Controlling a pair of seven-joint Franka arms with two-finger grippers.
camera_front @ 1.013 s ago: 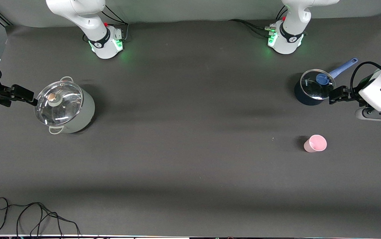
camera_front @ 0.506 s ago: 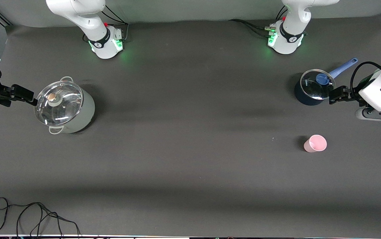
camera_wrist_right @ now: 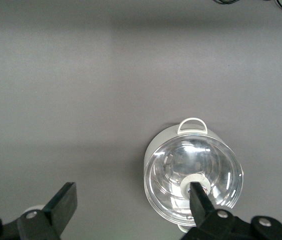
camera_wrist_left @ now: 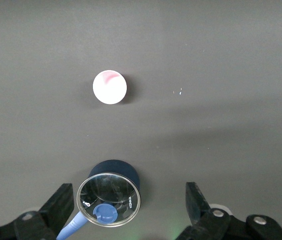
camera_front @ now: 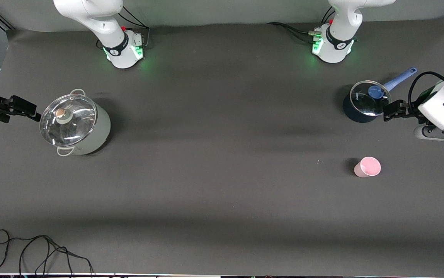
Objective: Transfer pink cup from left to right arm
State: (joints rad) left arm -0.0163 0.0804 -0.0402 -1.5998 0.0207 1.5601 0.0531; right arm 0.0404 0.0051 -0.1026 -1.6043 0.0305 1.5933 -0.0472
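The pink cup (camera_front: 367, 166) stands upright and alone on the dark table toward the left arm's end, nearer to the front camera than the blue saucepan. It shows from above in the left wrist view as a pale round mouth (camera_wrist_left: 110, 87). My left gripper (camera_front: 393, 111) hangs high in the air beside the saucepan, well apart from the cup. It is open (camera_wrist_left: 128, 200) with nothing between its fingers. My right gripper (camera_front: 22, 108) hovers at the right arm's end beside the grey pot, open (camera_wrist_right: 133, 200) and holding nothing.
A dark blue saucepan (camera_front: 364, 102) with a glass lid and a blue handle stands under the left gripper (camera_wrist_left: 112, 192). A pale grey pot (camera_front: 75, 125) with a glass lid sits by the right gripper (camera_wrist_right: 193, 175). A black cable (camera_front: 32, 251) lies at the table's near edge.
The right gripper has barely moved. The left arm and the cup have not moved.
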